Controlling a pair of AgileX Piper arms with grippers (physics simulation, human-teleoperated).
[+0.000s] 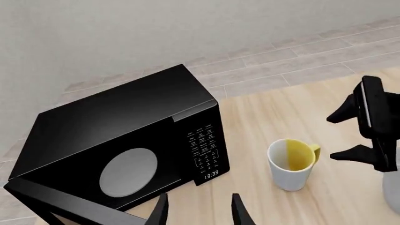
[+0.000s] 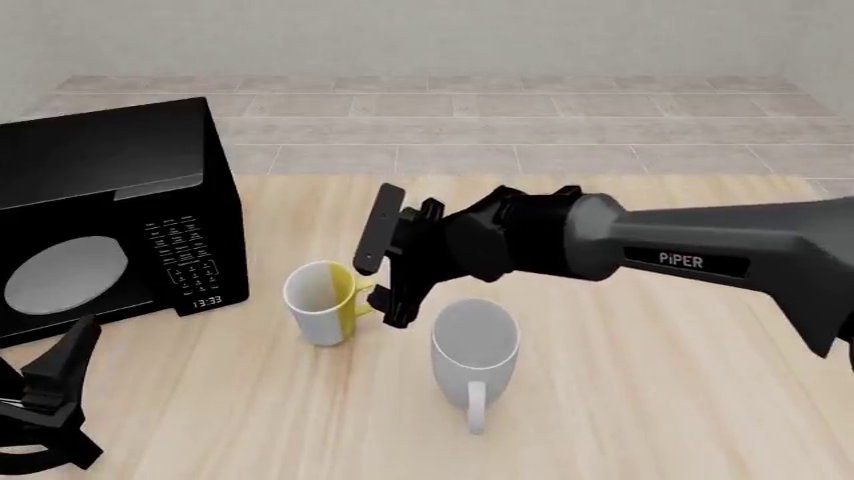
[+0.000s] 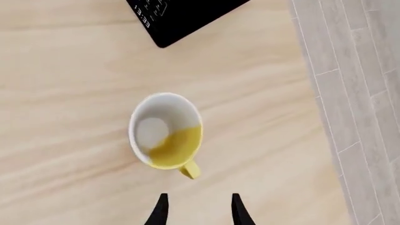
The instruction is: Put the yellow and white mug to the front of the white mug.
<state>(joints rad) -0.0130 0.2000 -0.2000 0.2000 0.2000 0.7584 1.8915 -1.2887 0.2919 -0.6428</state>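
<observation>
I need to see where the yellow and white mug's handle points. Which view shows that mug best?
The right wrist view: the yellow and white mug sits unobstructed, seen into its mouth, handle toward the right gripper. The front view shows its handle partly behind that gripper; the left wrist view shows it whole, side-on.

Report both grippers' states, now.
Left gripper: open, holding nothing, low beside the microwave.
Right gripper: open, empty, poised at the handle of the yellow and white mug, not gripping it.
</observation>
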